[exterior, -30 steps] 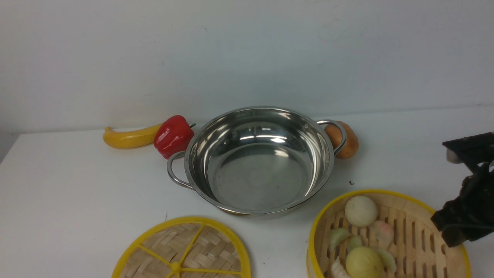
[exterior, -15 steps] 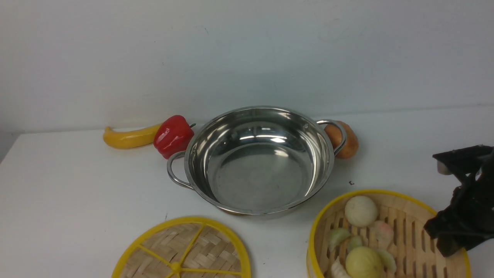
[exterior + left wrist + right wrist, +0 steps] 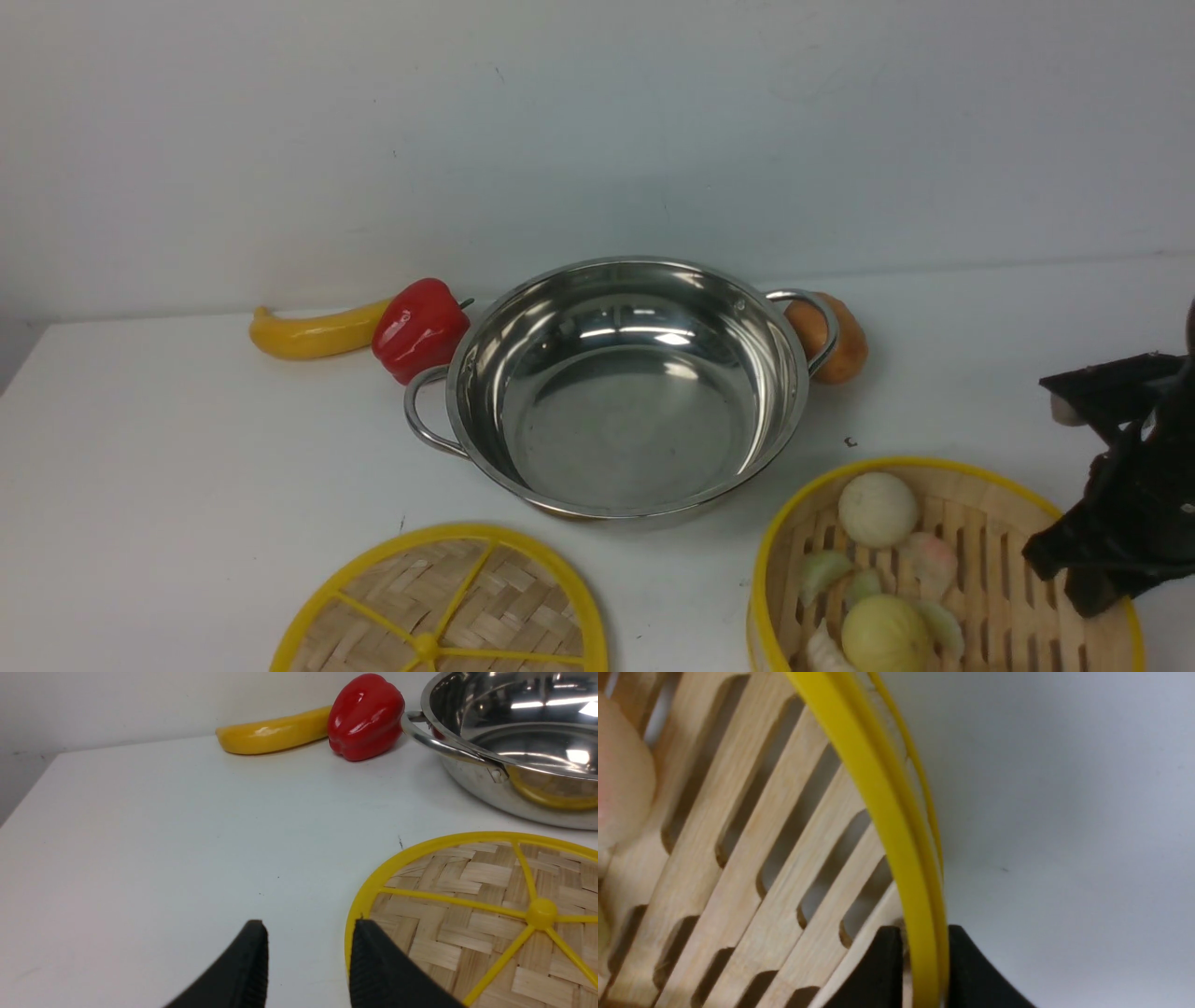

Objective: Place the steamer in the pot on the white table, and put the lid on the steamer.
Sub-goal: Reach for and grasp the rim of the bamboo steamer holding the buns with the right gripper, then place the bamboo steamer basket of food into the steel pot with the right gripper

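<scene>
The steamer [image 3: 990, 560], a bamboo basket with a yellow rim and toy buns on its slats, stands at the front right of the white table [image 3: 187, 467]. My right gripper [image 3: 1088, 579] is at its right side, and in the right wrist view [image 3: 924, 933] it is shut on the yellow rim of the steamer [image 3: 784, 849], one finger inside, one outside. The steel pot [image 3: 625, 401] sits empty mid-table. The woven lid [image 3: 448, 607] lies flat at the front. My left gripper [image 3: 308, 933] is open over the near-left edge of the lid [image 3: 476, 905], holding nothing.
A yellow banana [image 3: 313, 334] and a red pepper [image 3: 420, 327] lie against the pot's left handle by the back wall. A brown round vegetable [image 3: 840, 350] sits behind the pot's right handle. The table's left edge is near the banana.
My right gripper came down and left onto the steamer's right rim and closed on it. The steamer nudged slightly right. The left gripper, pot and lid did not move.
</scene>
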### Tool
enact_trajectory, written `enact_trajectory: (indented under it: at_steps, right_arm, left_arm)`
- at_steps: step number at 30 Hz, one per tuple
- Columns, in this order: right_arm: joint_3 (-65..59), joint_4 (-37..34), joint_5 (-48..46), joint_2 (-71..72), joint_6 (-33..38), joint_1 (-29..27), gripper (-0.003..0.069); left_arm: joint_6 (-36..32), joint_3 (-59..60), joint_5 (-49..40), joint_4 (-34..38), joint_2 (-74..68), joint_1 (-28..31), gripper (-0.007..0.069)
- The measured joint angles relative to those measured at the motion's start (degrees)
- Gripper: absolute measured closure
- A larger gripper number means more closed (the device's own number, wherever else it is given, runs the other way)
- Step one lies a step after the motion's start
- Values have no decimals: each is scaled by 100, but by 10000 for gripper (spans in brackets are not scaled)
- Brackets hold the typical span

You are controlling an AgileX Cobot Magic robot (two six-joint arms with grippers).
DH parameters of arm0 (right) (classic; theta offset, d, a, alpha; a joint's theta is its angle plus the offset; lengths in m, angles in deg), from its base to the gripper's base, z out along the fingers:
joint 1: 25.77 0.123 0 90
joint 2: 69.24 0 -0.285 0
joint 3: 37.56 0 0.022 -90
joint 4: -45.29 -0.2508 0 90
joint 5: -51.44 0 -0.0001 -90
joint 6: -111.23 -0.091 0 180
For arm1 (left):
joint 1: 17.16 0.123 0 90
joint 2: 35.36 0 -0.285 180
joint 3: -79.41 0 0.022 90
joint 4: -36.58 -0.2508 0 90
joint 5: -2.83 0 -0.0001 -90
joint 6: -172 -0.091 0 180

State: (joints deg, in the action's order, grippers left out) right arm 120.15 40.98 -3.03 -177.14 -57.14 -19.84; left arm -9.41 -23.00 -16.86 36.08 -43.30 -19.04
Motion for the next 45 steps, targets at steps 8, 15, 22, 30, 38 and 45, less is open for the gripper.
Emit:
enact_trajectory:
  at_steps: [8,15,22,30,38,45]
  right_arm:
    - [11,231,-53,6,41,0,606]
    - [172,325,-470,84,5,0,606]
    - [768,330,-1154,84,5,0,606]
    - [1754,153,-1523,84,5,0,606]
    - [2424,-62,-1554,115,5,0,606]
    - [2491,-262,-1599,121,29,0,606]
  left_arm:
    - [0,0,0,0,0,0,384]
    - [0,0,0,0,0,0,384]
    - [0,0,0,0,0,0,384]
    - [0,0,0,0,0,0,384]
    - [0,0,0,0,0,0,384]
    - [0,0,0,0,0,0,384]
